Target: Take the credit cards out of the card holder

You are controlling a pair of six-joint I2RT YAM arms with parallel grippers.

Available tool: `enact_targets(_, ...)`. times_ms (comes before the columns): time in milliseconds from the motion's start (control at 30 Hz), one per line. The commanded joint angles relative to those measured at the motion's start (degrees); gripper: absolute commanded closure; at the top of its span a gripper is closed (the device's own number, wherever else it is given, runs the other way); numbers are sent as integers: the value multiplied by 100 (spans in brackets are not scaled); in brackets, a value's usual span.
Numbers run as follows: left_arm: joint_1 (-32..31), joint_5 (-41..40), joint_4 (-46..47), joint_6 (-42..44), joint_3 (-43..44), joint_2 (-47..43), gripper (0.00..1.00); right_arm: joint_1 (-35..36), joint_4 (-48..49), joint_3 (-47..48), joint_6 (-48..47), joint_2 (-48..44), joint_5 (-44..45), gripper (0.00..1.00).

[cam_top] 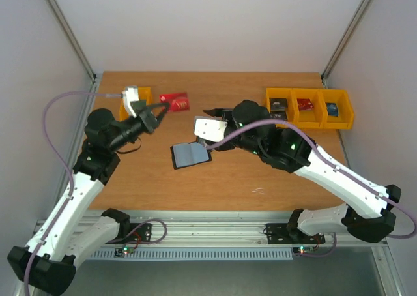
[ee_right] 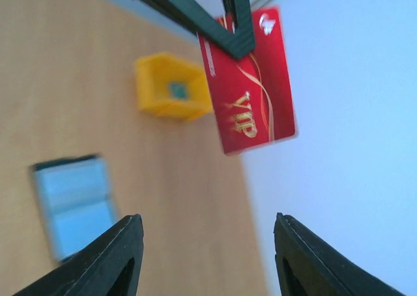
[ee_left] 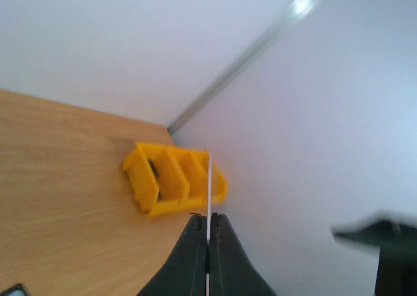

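Lighting is bright, even and diffuse; only faint soft shadows are cast on the desk (cam_top: 215, 178) beneath the arms. Overhead view is sharp. Left wrist view: yellow bins (ee_left: 172, 178) at the far right corner are blurred, and a glint is blown out on the metal post (ee_left: 303, 6). Right wrist view: red card (ee_right: 254, 94) is resolved fairly sharply, card holder (ee_right: 75, 205) is defocused.

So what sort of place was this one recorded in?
Most likely a lab robot test cell, not a home or shop: a wooden tabletop boxed in by plain white panels, the left arm and right arm bolted to an aluminium rail at its near edge, and yellow bins along the back.
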Motion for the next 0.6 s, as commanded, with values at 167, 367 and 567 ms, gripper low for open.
enact_targets(167,237,-1626,-636,-3920,1011,387,100,225,5737,-1637,-4717,216,384,48)
enact_targets(367,252,-1569,-449,-4317,1069,428,100,225,6793,-1665,-5747,876,341,46)
enact_targets(567,209,-1544,-391,-4441,1001,383,100,225,7606,-1413,-6232,1457,595,48)
